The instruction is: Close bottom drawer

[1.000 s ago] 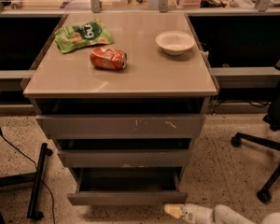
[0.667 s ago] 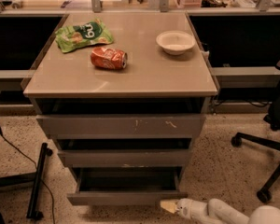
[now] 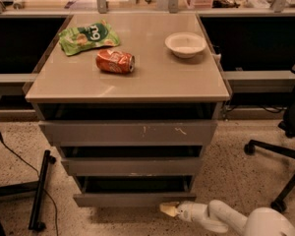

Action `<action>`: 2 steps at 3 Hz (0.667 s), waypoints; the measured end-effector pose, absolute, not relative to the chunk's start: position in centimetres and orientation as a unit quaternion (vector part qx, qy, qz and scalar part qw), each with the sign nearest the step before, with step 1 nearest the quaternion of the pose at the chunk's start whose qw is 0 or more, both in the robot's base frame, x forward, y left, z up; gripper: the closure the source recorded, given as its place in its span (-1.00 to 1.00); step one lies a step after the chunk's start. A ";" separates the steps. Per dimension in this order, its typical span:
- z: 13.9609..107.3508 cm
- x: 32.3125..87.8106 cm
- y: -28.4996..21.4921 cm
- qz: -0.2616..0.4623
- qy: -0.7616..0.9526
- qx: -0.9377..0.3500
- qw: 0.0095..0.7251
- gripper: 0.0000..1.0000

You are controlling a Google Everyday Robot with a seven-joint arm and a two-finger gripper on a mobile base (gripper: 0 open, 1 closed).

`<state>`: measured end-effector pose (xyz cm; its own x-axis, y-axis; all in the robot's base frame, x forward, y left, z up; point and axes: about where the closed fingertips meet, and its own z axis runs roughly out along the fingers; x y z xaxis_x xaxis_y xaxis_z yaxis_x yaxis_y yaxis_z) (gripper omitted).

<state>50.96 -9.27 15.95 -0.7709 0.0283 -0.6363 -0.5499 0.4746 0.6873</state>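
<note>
The bottom drawer (image 3: 133,198) is the lowest of three grey drawers in the cabinet and stands pulled out, its dark interior showing above a plain flat front. My gripper (image 3: 168,209) reaches in from the lower right on a white arm. Its pale tip lies just below and in front of the drawer front's right end, close to the floor.
Above are the middle drawer (image 3: 132,166) and the scratched top drawer (image 3: 129,132), both slightly out. On the cabinet top lie a green chip bag (image 3: 88,36), a red can (image 3: 115,61) and a white bowl (image 3: 185,44). An office chair base (image 3: 280,156) stands right, a black stand (image 3: 39,191) left.
My gripper has slid left along the floor, from under the drawer's right corner toward the drawer front. The bottom drawer has moved partly in; the upper two look unmoved.
</note>
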 end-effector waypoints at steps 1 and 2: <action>16.3 52.7 -7.5 0.487 0.796 -0.182 0.309 1.00; 16.5 53.9 -6.7 0.482 0.792 -0.197 0.318 1.00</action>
